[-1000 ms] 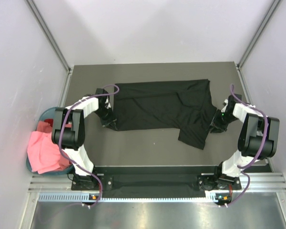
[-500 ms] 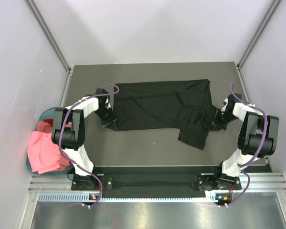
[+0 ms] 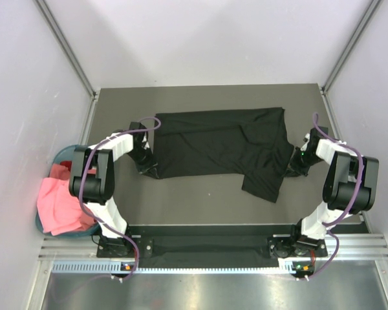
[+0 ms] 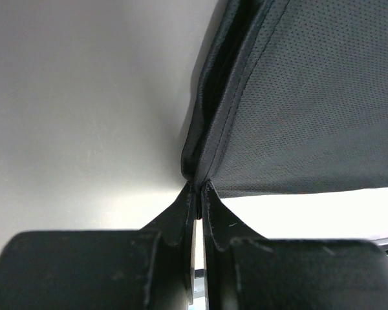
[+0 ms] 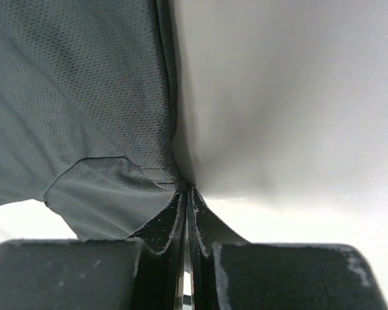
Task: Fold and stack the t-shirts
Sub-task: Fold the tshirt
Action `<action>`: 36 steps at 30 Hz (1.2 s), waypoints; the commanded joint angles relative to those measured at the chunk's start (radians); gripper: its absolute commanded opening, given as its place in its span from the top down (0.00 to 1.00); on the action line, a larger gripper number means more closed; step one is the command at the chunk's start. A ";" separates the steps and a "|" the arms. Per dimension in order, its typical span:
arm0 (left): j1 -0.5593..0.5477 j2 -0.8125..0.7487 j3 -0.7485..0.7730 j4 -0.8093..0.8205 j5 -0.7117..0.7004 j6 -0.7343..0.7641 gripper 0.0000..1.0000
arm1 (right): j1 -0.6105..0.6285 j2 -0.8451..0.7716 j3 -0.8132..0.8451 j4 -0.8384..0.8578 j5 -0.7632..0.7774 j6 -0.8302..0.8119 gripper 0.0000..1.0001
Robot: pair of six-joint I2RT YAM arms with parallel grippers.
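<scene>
The black t-shirt [image 3: 223, 145] lies spread across the middle of the dark table, partly folded, with one flap hanging toward the near right. My left gripper [image 3: 149, 169] is shut on its near left corner; the left wrist view shows the jaws [image 4: 198, 188] pinching a hemmed edge of the black fabric [image 4: 297, 110]. My right gripper [image 3: 290, 169] is shut on the shirt's right edge; the right wrist view shows the jaws [image 5: 186, 188] closed on the cloth [image 5: 71, 97]. A pink t-shirt [image 3: 58, 203] and a bit of red one [image 3: 61, 169] lie in the basket.
A round teal basket [image 3: 57, 157] stands off the table's left edge, beside the left arm's base. White walls close in the table on three sides. Purple cables loop over both arms.
The left gripper has shifted slightly toward the near left with the shirt's corner. The right arm and the rest of the shirt have hardly moved.
</scene>
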 commanded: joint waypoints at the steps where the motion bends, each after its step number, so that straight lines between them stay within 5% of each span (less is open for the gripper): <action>1: 0.008 -0.033 -0.040 -0.003 -0.043 -0.001 1.00 | -0.025 0.012 -0.016 0.022 0.120 -0.023 1.00; 27: 0.013 -0.037 -0.050 0.023 -0.015 0.028 1.00 | -0.022 -0.036 -0.016 0.006 0.103 -0.043 1.00; 36: 0.011 -0.085 0.076 -0.021 0.008 0.052 1.00 | 0.037 -0.109 0.124 -0.067 0.036 -0.020 1.00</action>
